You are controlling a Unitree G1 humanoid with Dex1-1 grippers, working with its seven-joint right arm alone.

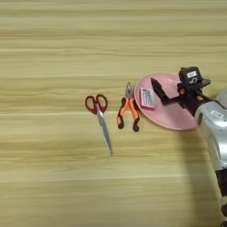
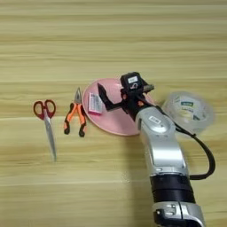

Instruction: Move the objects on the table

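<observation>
Counter [image 1: 53,186]: one, light wood, carrying all listed items.

Plate [image 2: 115,124], round, pink: one, near the counter's middle, toward its right edge.

Box [image 2: 95,103], small, flat, pink and white: one, lying on the plate's left part.

Pliers [image 1: 128,111], orange and black handles: one pair, just beside the plate's left rim.

Scissors [image 1: 100,120], red handles: one pair, left of the pliers, blades toward the near edge.

Tape roll [image 2: 188,111], clear: one, right of the plate, seen in the right eye view.

Robot arm [image 2: 163,150], silver: one, ending in one black tool [image 2: 102,96] over the plate.

Loose items on the counter: five in all.
</observation>
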